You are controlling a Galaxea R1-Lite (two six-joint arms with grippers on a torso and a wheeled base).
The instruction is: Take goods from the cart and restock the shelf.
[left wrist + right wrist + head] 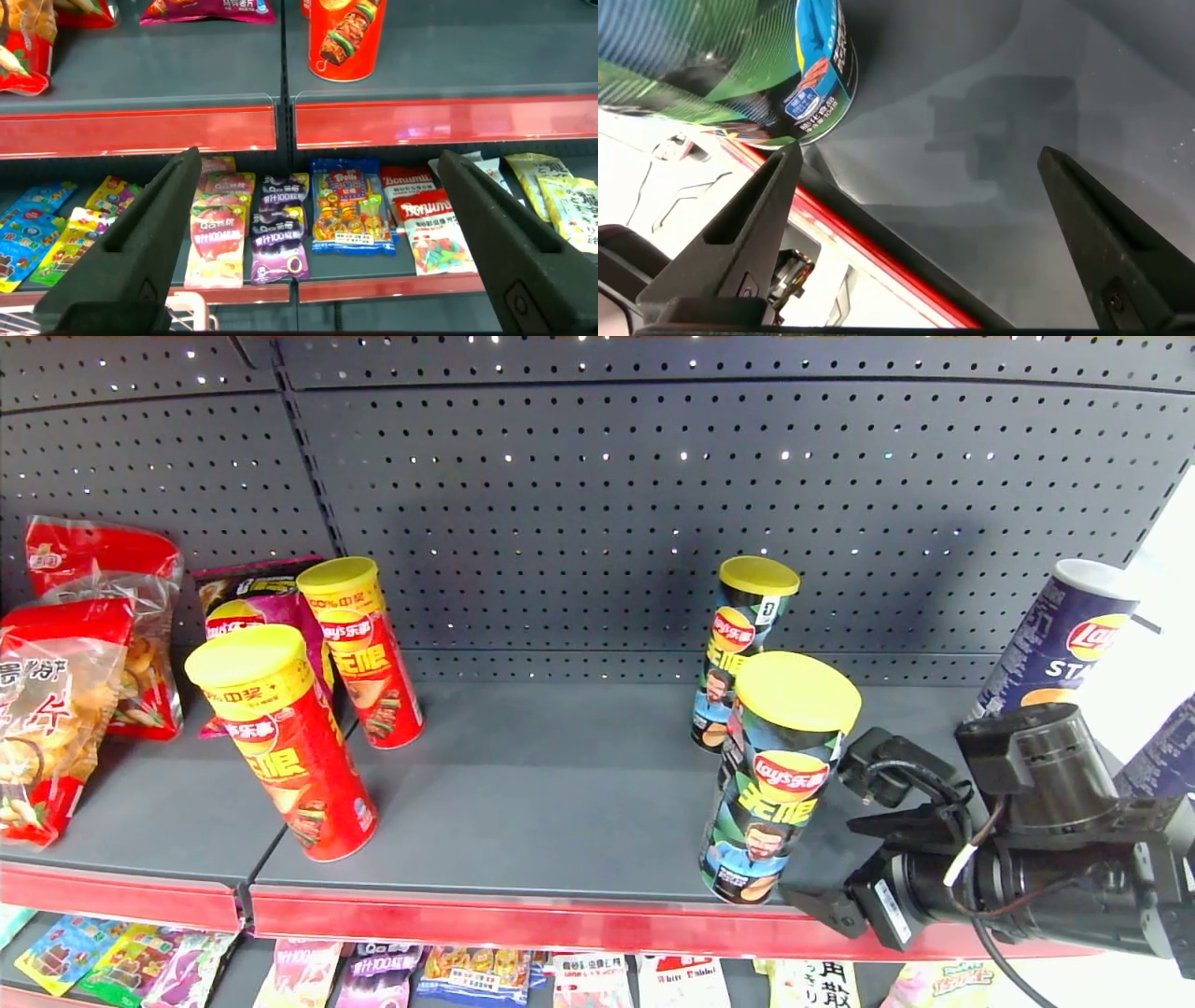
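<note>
Grey steel shelf (560, 784) carries the stock under inspection. Front green can (780, 775), yellow-lidded, stands upright on its own base close to the red lip (523, 919), directly ahead of the rear green can (747, 649) of the same design. The two form a file, which suggests placement by product row.

Right gripper (917, 159) sits low at the shelf edge, just beside the front green can's base, fingers spread wide with nothing between them: released. The can bears on the shelf alone and is judged set down; the arm lies low so that the fingers clear the can's wall.

Left gripper (318, 157) is likewise spread and empty. It is held below the shelf, facing the lower tier of sweet packets (280, 233), out of the working arm's way.

Red cans (280, 737) stand in their own file at the left, with snack bags (56, 709) beyond them. Blue can (1064, 635) stands upright at the far right.

Risk noted: the front green can stands near the lip, and a careless withdrawal could tip it.
</note>
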